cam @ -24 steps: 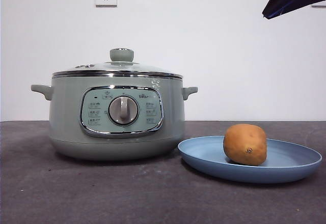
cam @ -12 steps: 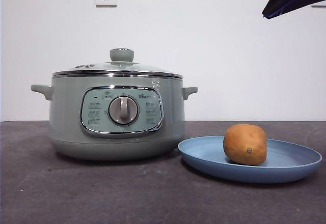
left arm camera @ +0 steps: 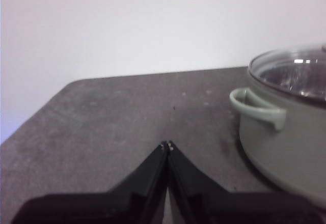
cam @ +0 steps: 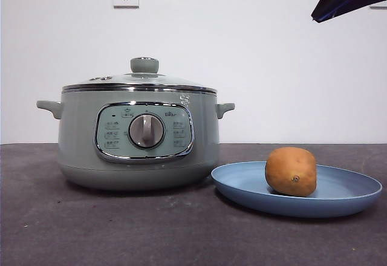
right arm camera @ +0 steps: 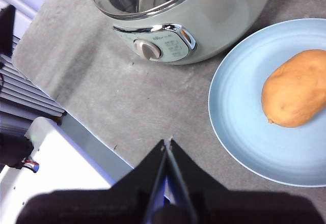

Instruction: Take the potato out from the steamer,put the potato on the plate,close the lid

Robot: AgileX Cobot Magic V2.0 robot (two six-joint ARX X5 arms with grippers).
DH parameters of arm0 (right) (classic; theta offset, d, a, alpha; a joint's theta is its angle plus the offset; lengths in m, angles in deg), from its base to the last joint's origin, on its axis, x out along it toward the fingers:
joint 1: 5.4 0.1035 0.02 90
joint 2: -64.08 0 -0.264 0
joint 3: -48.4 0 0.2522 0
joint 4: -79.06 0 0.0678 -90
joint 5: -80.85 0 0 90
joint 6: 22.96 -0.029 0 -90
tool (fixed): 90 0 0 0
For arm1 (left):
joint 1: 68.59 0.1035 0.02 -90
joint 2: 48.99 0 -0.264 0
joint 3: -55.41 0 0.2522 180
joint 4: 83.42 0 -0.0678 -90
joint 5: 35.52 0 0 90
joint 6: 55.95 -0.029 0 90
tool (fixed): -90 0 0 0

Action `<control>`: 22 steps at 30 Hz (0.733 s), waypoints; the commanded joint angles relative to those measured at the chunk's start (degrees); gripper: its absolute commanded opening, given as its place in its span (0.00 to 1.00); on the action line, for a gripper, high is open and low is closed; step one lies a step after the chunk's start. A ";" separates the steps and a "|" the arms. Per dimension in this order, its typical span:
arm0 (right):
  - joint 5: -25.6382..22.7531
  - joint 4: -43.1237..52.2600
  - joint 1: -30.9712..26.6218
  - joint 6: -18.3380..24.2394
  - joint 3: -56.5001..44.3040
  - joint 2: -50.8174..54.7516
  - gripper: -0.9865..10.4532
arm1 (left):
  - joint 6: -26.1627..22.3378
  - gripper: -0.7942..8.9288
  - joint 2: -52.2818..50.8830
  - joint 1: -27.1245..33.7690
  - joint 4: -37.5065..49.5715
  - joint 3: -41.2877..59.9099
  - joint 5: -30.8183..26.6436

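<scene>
Orange-brown, the potato (cam: pixel 291 171) is lying on the plate (cam: pixel 344 204), the lid (cam: pixel 140 83) is sitting on the steamer (cam: pixel 78 151); both hands, right hand (right arm camera: pixel 167 141) and left hand (left arm camera: pixel 166 144), are shut, empty, well clear—nothing seems left.

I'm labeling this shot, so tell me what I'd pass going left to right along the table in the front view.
Steamer with its lid on → plate → potato resting on the plate. The plate's left edge sits just right of the steamer's base.
</scene>
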 commanded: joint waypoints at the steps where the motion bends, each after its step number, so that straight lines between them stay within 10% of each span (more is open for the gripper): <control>1: -0.15 0.31 0.04 -0.09 -0.57 0.11 0.09 | 0.61 0.08 -0.94 0.17 -0.11 1.66 -0.07; 22: -0.15 0.31 0.04 -0.09 -0.57 0.11 0.09 | 0.76 0.08 -1.66 0.17 -7.98 2.29 -0.92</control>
